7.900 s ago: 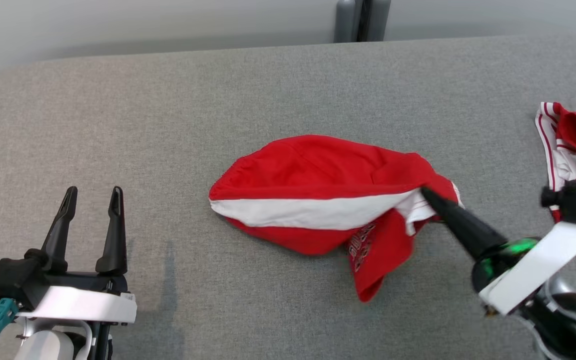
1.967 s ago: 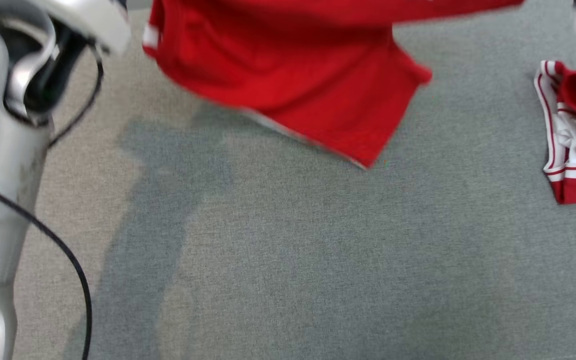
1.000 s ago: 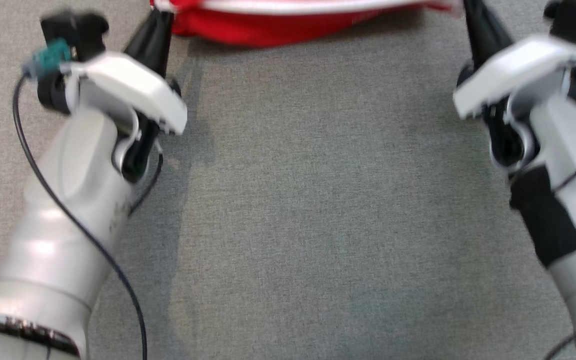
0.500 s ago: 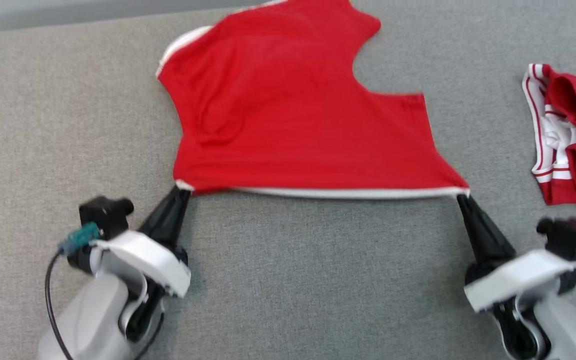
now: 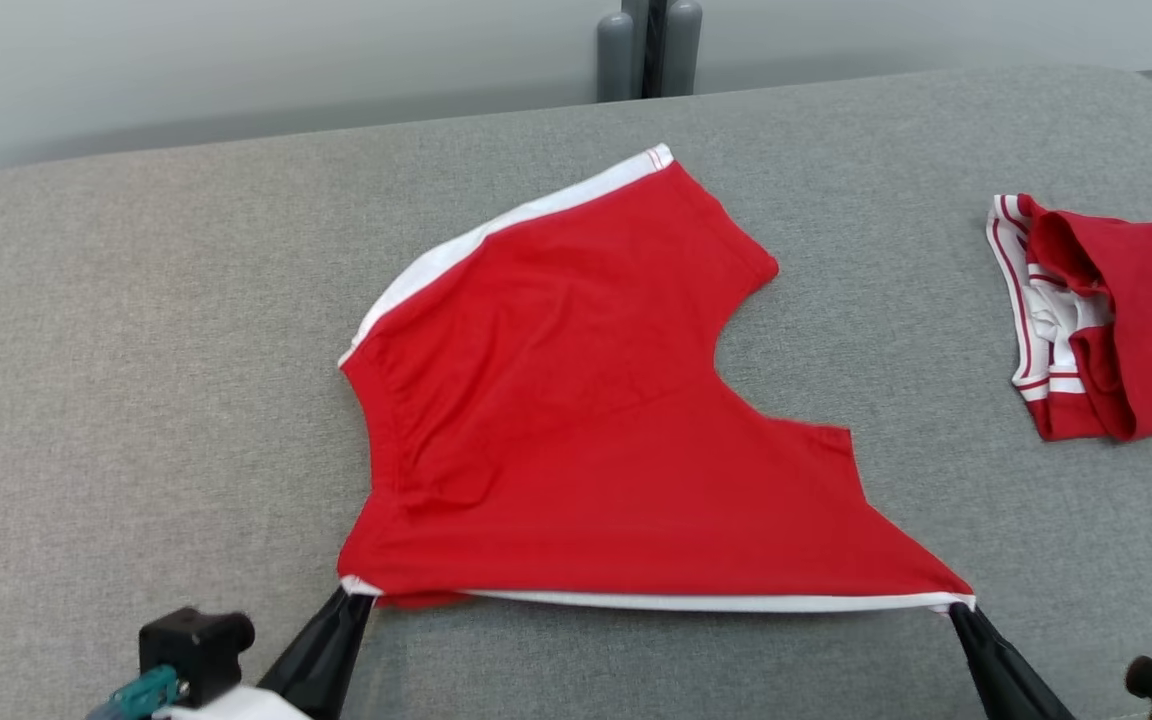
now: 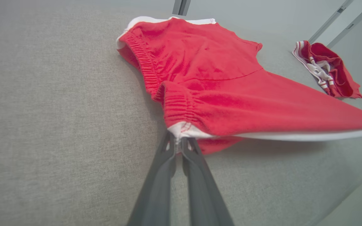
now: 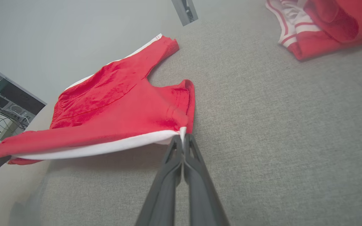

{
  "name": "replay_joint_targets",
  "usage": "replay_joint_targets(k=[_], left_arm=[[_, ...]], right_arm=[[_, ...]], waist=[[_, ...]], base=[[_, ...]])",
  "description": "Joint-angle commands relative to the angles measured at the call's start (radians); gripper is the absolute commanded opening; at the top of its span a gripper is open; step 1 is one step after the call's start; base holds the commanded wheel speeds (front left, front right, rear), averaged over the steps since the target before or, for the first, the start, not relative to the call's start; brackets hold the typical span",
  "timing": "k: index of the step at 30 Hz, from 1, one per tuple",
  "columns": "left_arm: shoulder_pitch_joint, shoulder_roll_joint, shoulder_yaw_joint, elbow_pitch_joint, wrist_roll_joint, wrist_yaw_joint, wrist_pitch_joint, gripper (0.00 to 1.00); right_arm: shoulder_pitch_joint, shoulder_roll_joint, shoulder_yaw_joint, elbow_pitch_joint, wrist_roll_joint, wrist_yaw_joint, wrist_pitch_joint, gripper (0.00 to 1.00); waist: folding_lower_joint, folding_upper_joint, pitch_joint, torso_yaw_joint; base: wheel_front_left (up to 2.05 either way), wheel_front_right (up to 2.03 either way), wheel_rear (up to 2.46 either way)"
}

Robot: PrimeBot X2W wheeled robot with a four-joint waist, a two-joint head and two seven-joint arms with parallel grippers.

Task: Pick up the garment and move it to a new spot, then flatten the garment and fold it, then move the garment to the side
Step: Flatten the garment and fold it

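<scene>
both-handed, left gripper (image 6: 178,142) and right gripper (image 7: 183,139) clamp the red shorts' (image 5: 586,420) near white-edged corners, stretched taut.

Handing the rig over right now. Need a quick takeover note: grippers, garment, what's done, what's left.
Left gripper: shut on the red garment at its near left corner.
Right gripper: shut on the garment's near right corner.
Garment: spread on the grey surface. Its white-trimmed near edge is taut between the grippers and slightly raised, with some wrinkles on the left side. A second red-and-white garment lies apart at the right.
Done: garment laid out mostly flat.
Left: lower the near edge, release, fold, move it aside.
</scene>
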Motion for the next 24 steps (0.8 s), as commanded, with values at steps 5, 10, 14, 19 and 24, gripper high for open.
replay_joint_targets(k=[5,10,14,19,24], left_arm=[[0.098,0.063,0.026,-0.19,-0.008,0.102,0.054,0.0],[0.083,0.061,0.023,-0.239,-0.021,0.105,0.078,0.0],[0.036,0.056,0.024,-0.237,-0.022,0.083,0.086,0.0],[-0.081,0.024,0.042,-0.207,-0.033,0.038,0.078,0.0],[-0.228,-0.023,0.037,-0.145,-0.056,-0.04,0.088,0.0]], right_arm=[[0.072,0.049,-0.098,-0.159,-0.073,-0.003,0.112,0.0],[-0.003,0.038,-0.124,-0.207,-0.093,-0.002,0.163,0.0],[-0.098,-0.002,-0.148,-0.195,-0.091,-0.002,0.18,0.0],[-0.33,-0.071,-0.13,-0.124,-0.056,-0.003,0.197,0.0],[-0.62,-0.151,-0.049,0.023,-0.021,-0.002,0.234,0.0]], waist=[[0.0,-0.0001,-0.009,-0.003],[0.0,-0.0001,0.0,0.018],[0.0,-0.0001,0.027,0.037],[0.0,-0.0001,0.117,0.082],[0.0,-0.0001,0.228,0.136]], base=[[0.0,0.0,0.0],[0.0,0.0,0.0],[0.0,0.0,0.0],[0.0,0.0,0.0],[0.0,0.0,0.0]])
